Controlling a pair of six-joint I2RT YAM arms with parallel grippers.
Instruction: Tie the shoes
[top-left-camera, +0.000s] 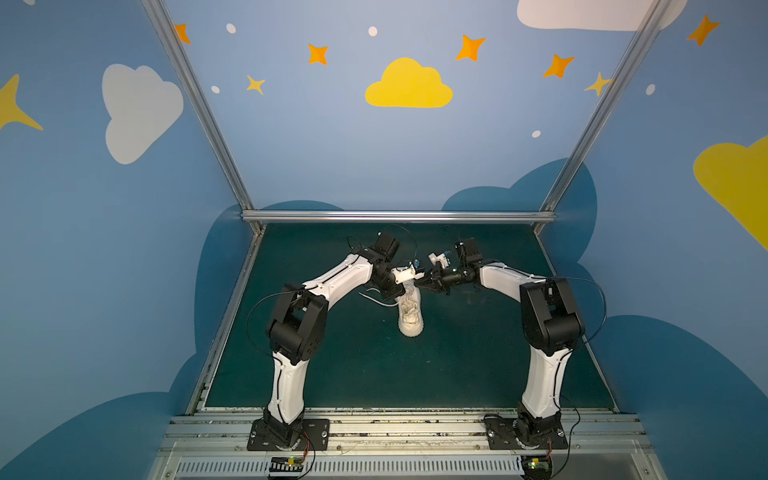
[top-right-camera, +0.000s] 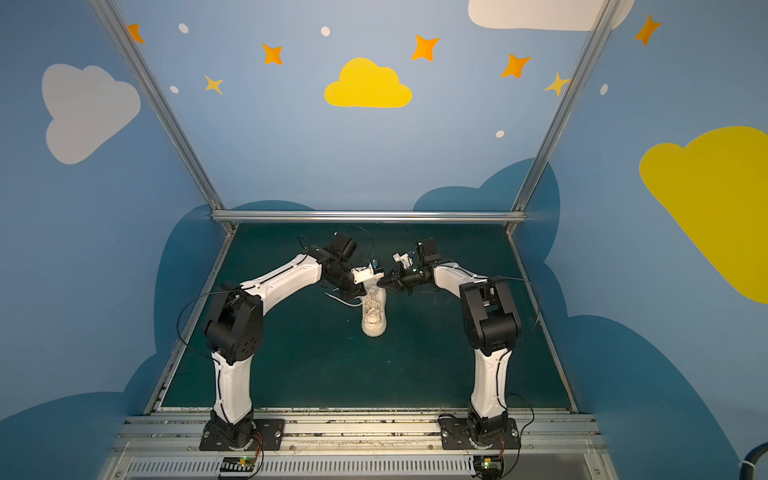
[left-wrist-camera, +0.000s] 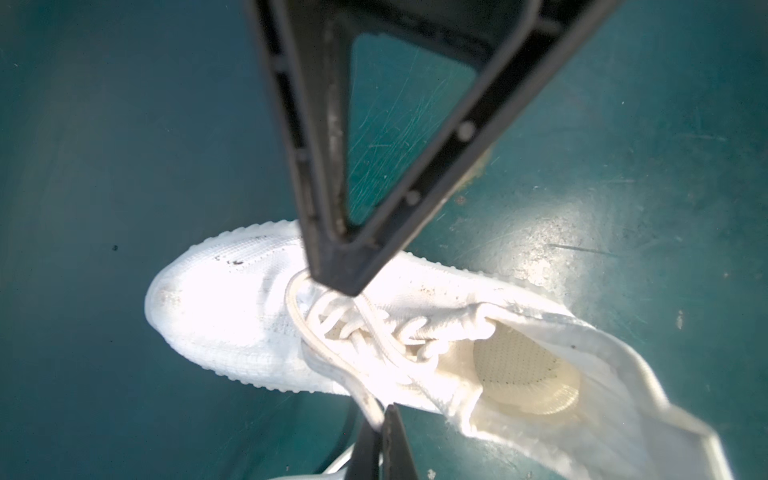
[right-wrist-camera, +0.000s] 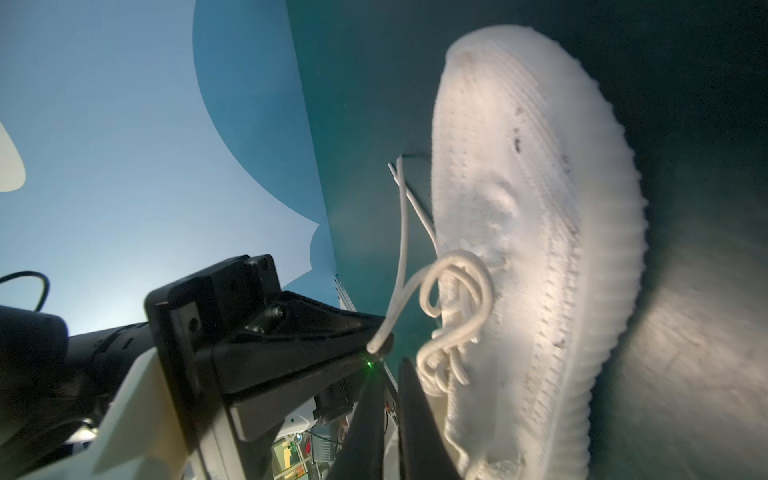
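- Found the off-white knit sneaker (top-left-camera: 410, 322) sitting sole-down near the middle of the green mat (top-left-camera: 332, 374), heel toward the mat's near edge, toe toward the back rail (top-left-camera: 395, 216).
- Saw the left arm (top-left-camera: 332, 274) and right arm (top-left-camera: 503, 276) bent inward over the toe half, grippers close together there.
- Noted the left gripper (left-wrist-camera: 380, 422) clamped fully shut on one lace strand (left-wrist-camera: 359, 395), the strand running from the front of the lacing, across the shoe's side, into the pinched tips.
- Checked the same pinch in the right wrist view: strand ending right at those black tips.
- Noted the right gripper (left-wrist-camera: 345, 282) slightly open, fingertips resting on the laces (left-wrist-camera: 374, 328) at the front of the lacing.
- Could not tell whether any lace was caught in it; only made out loose loops (right-wrist-camera: 434, 374) just beside its fingers.
- Spotted two thin lace ends (right-wrist-camera: 399, 174) lying on the mat on the left arm's side of the shoe.
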